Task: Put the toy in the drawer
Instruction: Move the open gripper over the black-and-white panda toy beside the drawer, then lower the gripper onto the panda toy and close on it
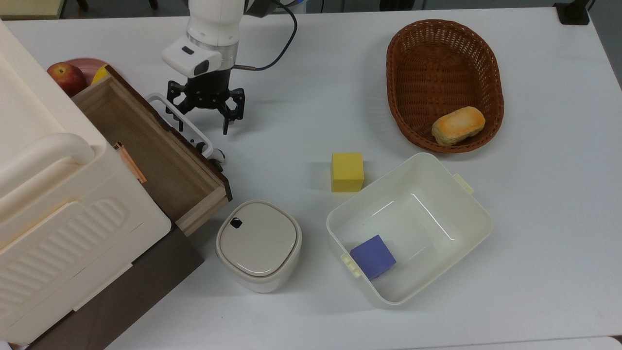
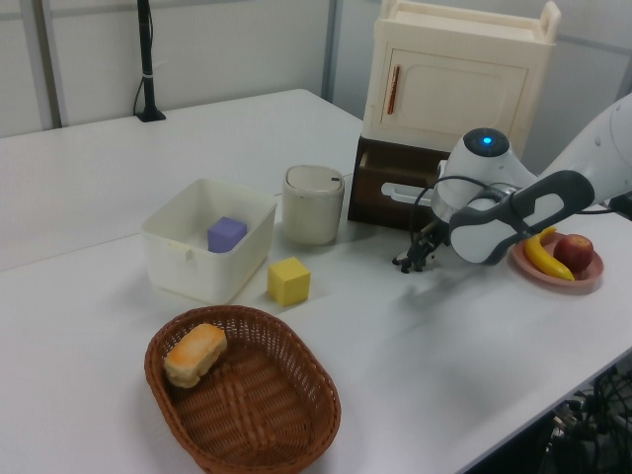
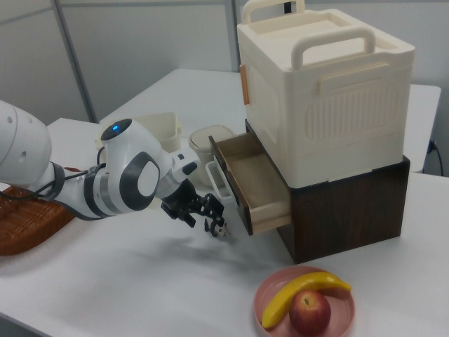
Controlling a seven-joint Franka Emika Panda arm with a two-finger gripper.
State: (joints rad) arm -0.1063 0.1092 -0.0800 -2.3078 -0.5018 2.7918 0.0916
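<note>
Toy (image 1: 219, 156) is sitting on table (image 1: 311, 68) beside drawer (image 1: 146, 141), w/ gripper (image 1: 201, 116) hovering fingers apart, prob. lining up to grab.

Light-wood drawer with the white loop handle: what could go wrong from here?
The open gripper hangs at the white loop handle of the drawer; a finger might catch it and shift the drawer. The tiny black-and-white panda toy lies on the table beside the dark front panel; it could be knocked away.
</note>
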